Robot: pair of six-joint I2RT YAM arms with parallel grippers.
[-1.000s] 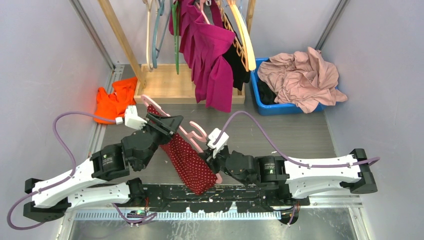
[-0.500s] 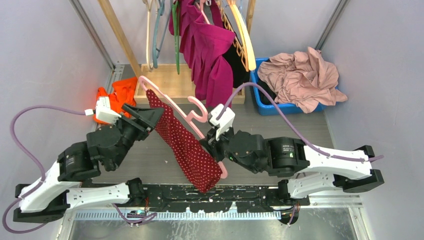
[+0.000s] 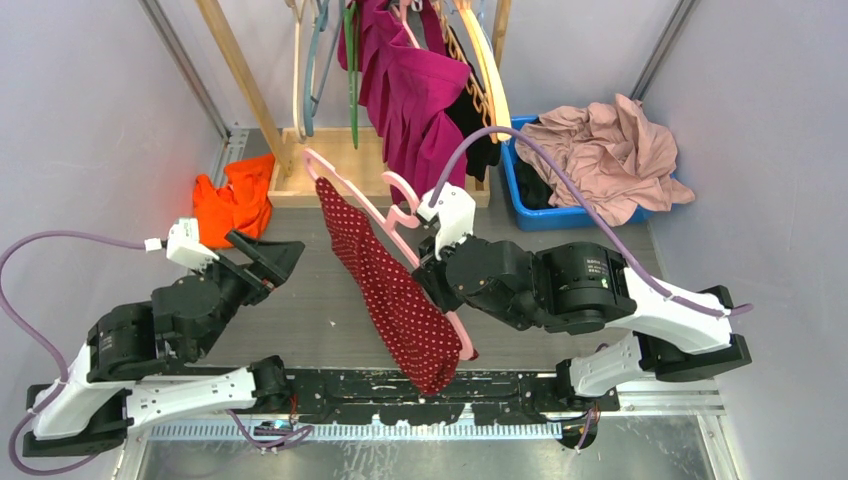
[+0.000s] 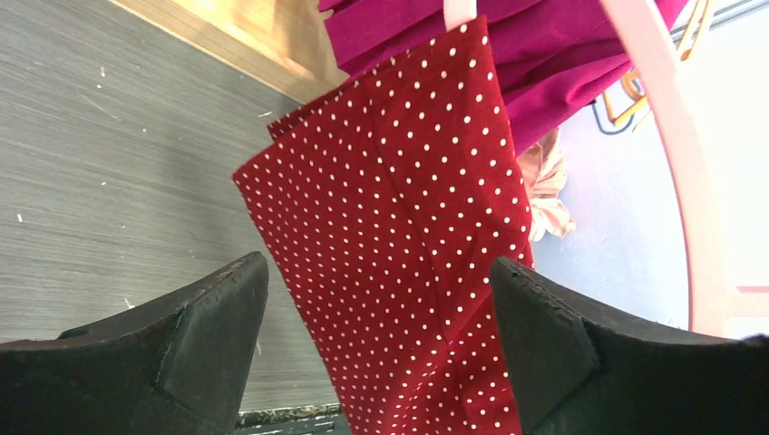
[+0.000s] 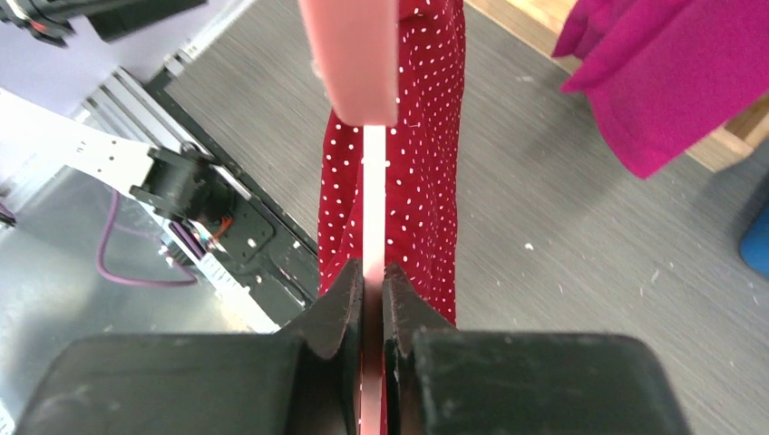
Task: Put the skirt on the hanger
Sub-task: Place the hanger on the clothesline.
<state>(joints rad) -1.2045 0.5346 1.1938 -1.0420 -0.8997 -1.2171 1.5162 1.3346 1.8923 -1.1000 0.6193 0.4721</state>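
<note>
Skirt (image 3: 400, 300) hangs along the hanger (image 5: 352, 54), held above the table (image 3: 310, 300) between the 2 arms. The right hand (image 5: 373, 276) is clamped on the hanger's thin edge. The left hand (image 3: 278, 260) is spread wide, holds nothing and is apart from the skirt. Farther back, a magenta garment (image 3: 420, 100) hangs, and a pink heap (image 3: 600, 150) fills a blue bin (image 3: 560, 219).
</note>
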